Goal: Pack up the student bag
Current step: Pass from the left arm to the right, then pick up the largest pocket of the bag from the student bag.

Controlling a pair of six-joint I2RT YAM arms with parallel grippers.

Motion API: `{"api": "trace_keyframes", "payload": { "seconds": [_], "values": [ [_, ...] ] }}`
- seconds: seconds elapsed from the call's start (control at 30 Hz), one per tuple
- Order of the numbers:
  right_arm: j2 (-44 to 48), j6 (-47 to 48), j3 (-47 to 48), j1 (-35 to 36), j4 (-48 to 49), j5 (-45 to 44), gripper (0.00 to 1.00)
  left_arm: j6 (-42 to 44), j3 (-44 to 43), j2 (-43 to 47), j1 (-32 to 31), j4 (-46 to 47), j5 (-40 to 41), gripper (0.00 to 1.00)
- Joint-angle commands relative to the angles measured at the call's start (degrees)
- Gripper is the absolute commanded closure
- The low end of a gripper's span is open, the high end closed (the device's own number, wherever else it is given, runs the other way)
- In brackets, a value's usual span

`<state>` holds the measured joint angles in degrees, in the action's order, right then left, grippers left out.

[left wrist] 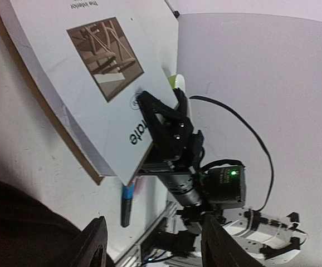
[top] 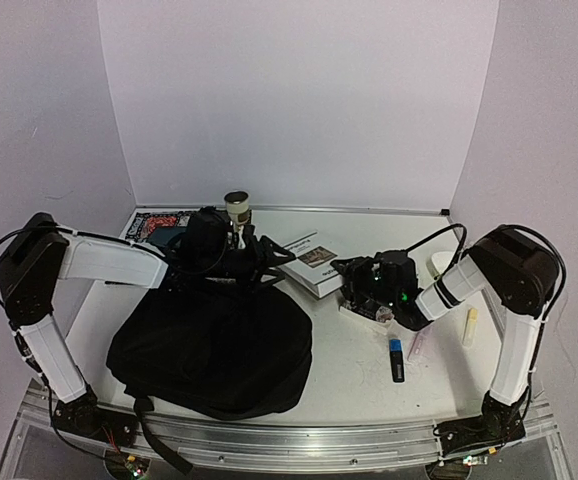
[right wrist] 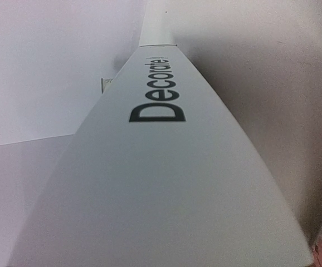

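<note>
Right claw (left wrist: 161, 95) clamps the book (top: 309, 262) by its edge.
Left claw (left wrist: 152, 225) stands wide at the bag's (top: 214, 345) twelve o'clock, facing the book.

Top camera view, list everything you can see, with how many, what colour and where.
student bag: one, black, slumped near left on the table
book: one, white with a brown cover photo, centre, right of the bag
marker: one, black and blue, near right
slim stick: one, pale pinkish, just right of the marker
tube: one, pale yellow, right edge
cylinder: one, beige with a dark top, far side
patterned flat item: one, red and black, far-left corner
rounded object: one, white, far right, too small to identify
left tool: one, black, open and empty above the bag's far edge
right tool: one, black, clamped on the book's edge
</note>
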<state>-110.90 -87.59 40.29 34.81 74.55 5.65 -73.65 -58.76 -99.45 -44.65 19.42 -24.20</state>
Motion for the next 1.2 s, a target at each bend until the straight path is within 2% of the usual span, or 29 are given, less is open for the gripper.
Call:
{"api": "trace_keyframes", "payload": {
  "seconds": [0.0,0.13,0.23,0.43,0.6,0.87,1.17],
  "values": [
    [6.4,3.2,-2.41,0.25,12.29,1.05,0.64,17.09,-4.88,6.6,-1.12,-21.67,9.41,0.4],
    [9.39,4.01,-5.73,0.19,12.19,1.0,0.64,24.8,-6.64,9.22,-3.3,-32.21,16.67,0.39],
    [11.88,4.54,-8.52,0.26,12.04,0.77,0.64,28.6,-7.42,9.8,-7.17,-38.56,22.97,0.37],
    [16.32,6.39,-11.66,0.21,9.63,0.79,0.64,31.5,-10.58,8.43,-16.81,-47.4,36.66,0.32],
    [19.97,7.99,-13.47,0.24,6.1,0.56,0.63,34.02,-13.6,6.11,-22.96,-52.49,44.29,0.29],
    [23.41,9.81,-14.88,0.18,1.09,0.07,0.62,35.42,-17.48,1.02,-29.67,-56.53,48.43,0.22],
    [23.78,10.07,-15.66,0.19,-0.12,0.11,0.6,36.64,-20.33,-3.55,-32.95,-60.3,50.52,0.17]
  ]
}}
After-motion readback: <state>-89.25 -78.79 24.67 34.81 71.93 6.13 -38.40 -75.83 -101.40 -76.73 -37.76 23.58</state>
